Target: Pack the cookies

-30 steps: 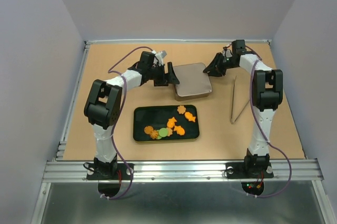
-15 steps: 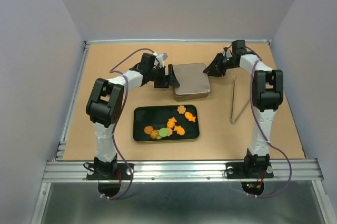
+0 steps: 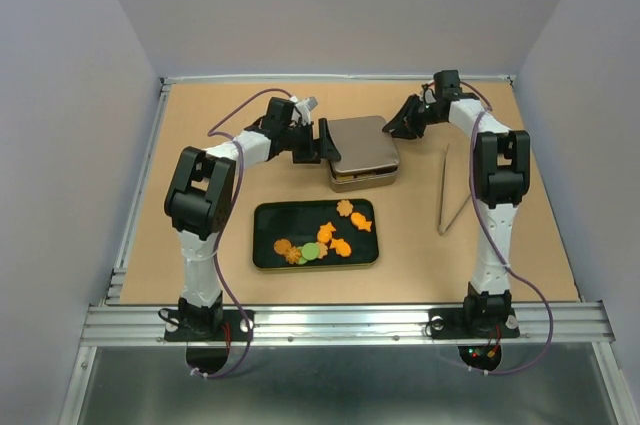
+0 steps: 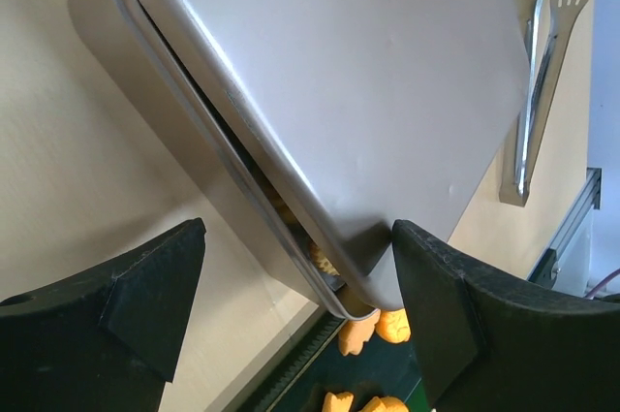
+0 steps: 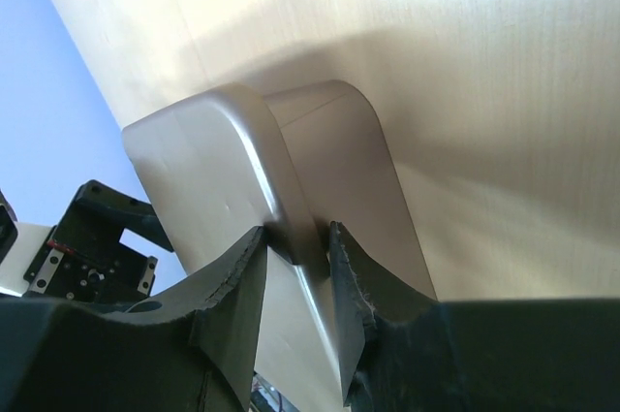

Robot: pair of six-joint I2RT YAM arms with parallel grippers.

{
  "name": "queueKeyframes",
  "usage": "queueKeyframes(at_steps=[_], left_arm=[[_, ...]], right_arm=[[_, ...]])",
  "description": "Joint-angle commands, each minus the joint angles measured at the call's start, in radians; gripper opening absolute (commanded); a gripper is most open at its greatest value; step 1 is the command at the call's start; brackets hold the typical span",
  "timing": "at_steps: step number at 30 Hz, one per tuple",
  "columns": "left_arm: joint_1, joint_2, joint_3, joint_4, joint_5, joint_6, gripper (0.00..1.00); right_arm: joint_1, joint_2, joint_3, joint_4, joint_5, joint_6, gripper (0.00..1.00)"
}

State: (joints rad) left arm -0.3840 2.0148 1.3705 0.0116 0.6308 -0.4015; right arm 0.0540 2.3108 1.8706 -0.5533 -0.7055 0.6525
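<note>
Cookies point(image 3: 325, 237) — orange shapes and one green round — lie in the black tray point(image 3: 268, 217) nearest the arm bases. Behind it you see the metal lid point(image 3: 360, 140) tilted over its tin point(image 3: 365, 182). The right gripper point(image 5: 295, 237) pinches a lid corner. The left gripper point(image 4: 298, 228) stands spread across the opposite edge — one finger apparently touching the lid. Tongs point(image 3: 445, 195) lie to the right.
</note>
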Motion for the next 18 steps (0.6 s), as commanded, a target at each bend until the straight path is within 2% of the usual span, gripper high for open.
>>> queueKeyframes(at_steps=[1, 9, 18], left_arm=[[0.008, -0.011, 0.042, 0.016, 0.021, 0.009, 0.88], [0.01, -0.047, 0.007, 0.031, 0.024, -0.002, 0.83], [0.004, -0.097, -0.079, 0.056, 0.007, -0.008, 0.77]], right_arm=[[0.024, -0.004, 0.035, 0.0, 0.012, -0.001, 0.36], [0.044, -0.126, -0.132, 0.0, 0.023, -0.047, 0.36], [0.066, -0.225, -0.249, 0.0, 0.043, -0.079, 0.36]])
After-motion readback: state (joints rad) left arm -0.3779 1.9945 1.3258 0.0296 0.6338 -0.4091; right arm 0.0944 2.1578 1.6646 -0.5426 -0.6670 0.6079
